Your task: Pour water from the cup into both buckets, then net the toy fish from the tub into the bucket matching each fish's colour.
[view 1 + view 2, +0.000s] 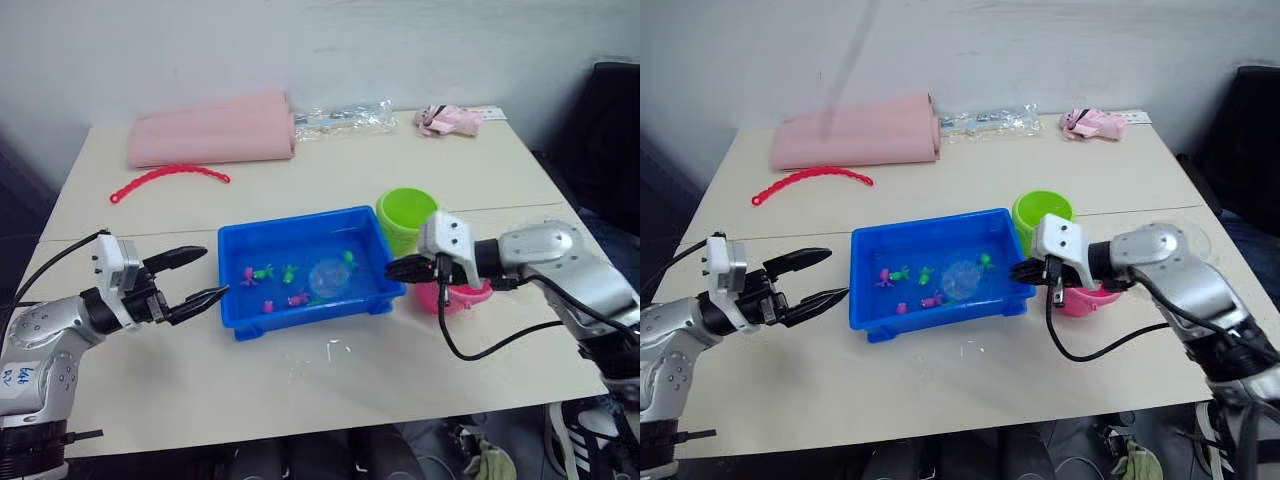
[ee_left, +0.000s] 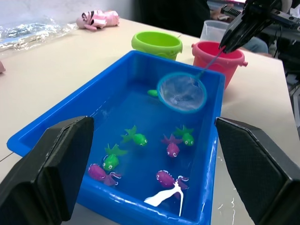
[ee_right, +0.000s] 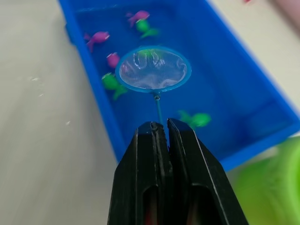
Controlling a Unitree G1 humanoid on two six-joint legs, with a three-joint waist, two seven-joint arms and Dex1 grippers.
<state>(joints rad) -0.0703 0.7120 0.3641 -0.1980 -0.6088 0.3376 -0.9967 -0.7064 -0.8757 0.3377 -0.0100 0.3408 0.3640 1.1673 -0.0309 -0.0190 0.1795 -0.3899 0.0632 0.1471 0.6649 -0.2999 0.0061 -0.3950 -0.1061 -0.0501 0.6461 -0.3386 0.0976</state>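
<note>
Blue net (image 3: 153, 69) looks feather-light, its stick flimsy — right claw (image 3: 158, 129) pinches the handle end; left claw (image 1: 195, 276) gapes empty.

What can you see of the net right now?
The net is a small round blue hoop with fine pale mesh on a thin stick. The right hand is shut on the stick's end, holding the hoop out over the water in the blue tub, above the toy fish. Nothing shows in the mesh.
</note>
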